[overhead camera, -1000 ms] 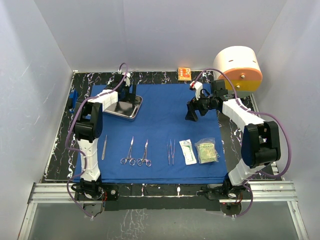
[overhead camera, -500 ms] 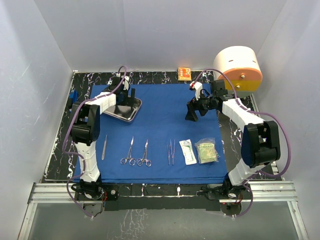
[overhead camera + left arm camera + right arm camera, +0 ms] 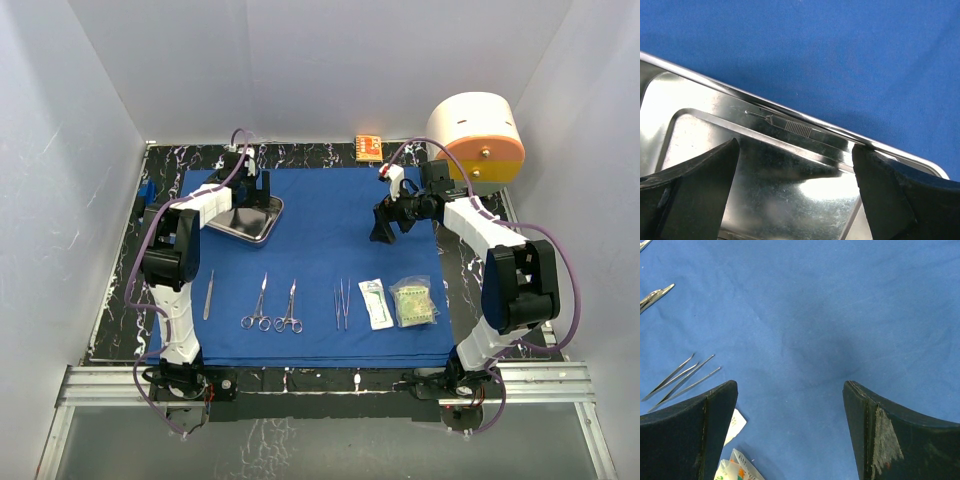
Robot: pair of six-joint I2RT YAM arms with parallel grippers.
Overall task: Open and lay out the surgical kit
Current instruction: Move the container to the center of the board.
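The left arm (image 3: 190,215) reached to the far left corner of the blue drape (image 3: 320,250), its left gripper (image 3: 795,170) spread wide and empty over the steel tray (image 3: 262,226). Tweezers (image 3: 209,294), ring-handled forceps (image 3: 258,305) and two packets (image 3: 376,303) lined the drape's near side. The right arm (image 3: 480,225) bent inward, right gripper (image 3: 790,390) gaping over bare cloth.

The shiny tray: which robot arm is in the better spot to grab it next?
Probably the left. The left gripper hovers open right over the steel tray, at its rim. The right gripper, also open, hangs over bare blue cloth, away from the tray.
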